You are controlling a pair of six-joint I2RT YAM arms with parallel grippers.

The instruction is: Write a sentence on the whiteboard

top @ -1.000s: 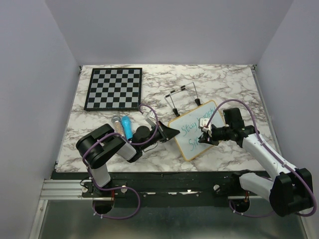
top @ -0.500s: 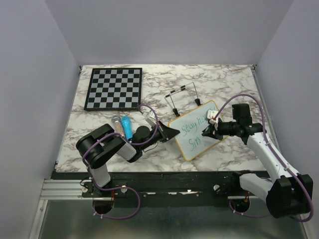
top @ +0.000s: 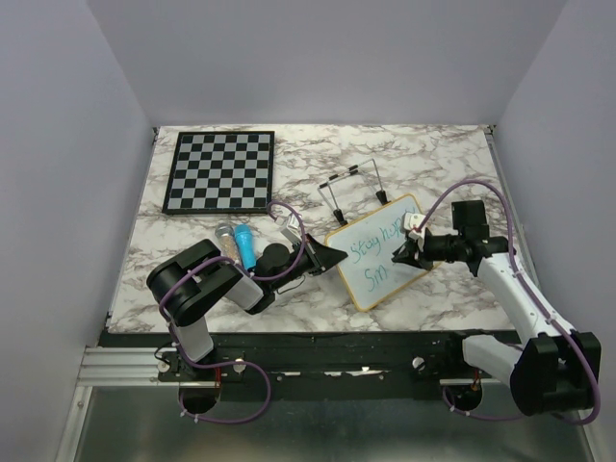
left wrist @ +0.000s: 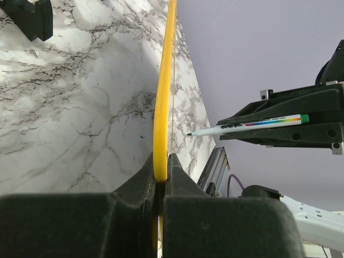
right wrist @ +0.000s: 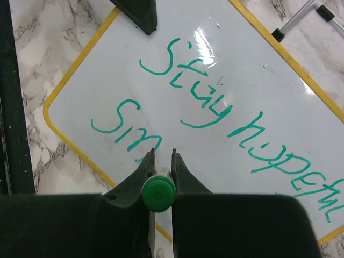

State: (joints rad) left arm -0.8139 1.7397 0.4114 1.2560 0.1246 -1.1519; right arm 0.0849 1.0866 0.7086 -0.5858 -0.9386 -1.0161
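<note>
1. The whiteboard (top: 390, 282) is held askew above the marble worktop (top: 452, 164), right of centre and well apart from the chessboard (top: 219, 171) at the far left.
2. The left claw (left wrist: 161, 171) is clamped on the board's yellow rim at its left side, bracing it for the writing.
3. The right claw (right wrist: 161, 159) is closed on a green-capped marker (left wrist: 247, 124), with the nib aimed at the board. In the left wrist view the nib looks just off the surface, though contact cannot be ruled out.
4. The sentence (right wrist: 212, 110), in green, reads roughly "Stay hopeful" on the upper line. Only "Sm" stands below it, so the job looks well along but unfinished.
5. The step in hand appears to be the next letter of the lower line. Doing it well likely means setting the nib down just right of the "m" on the same baseline. Light, even pressure should stop the stroke from skipping or shoving the board.
6. Short strokes with a clean lift between letters should avoid dragging green across the letters already written.
7. The left claw's hold matters as much, since a slip at the rim could let the board swivel and bend the line.
8. In the right wrist view the claw hides the stretch of board nearest the nib, so the spacing there cannot be judged.
</note>
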